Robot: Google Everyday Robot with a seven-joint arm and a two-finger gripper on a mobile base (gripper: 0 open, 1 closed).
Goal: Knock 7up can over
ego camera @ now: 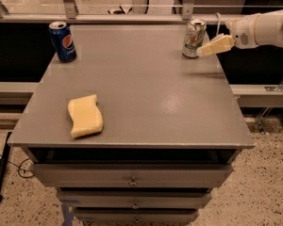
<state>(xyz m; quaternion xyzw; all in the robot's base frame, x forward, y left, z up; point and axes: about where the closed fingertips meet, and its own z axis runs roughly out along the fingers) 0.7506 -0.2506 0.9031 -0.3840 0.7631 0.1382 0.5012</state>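
Observation:
The 7up can (194, 38) stands upright near the far right corner of the grey table (141, 93). It has a whitish-silver body with green and red markings and a silver top. My gripper (203, 51) comes in from the right on a white arm, its cream fingers (217, 44) pointing left. The tip is right beside the can's lower right side; I cannot tell if it touches.
A blue Pepsi can (62, 41) stands upright at the far left corner. A yellow sponge (86, 115) lies near the front left. Drawers sit below the table front. A railing runs behind the far edge.

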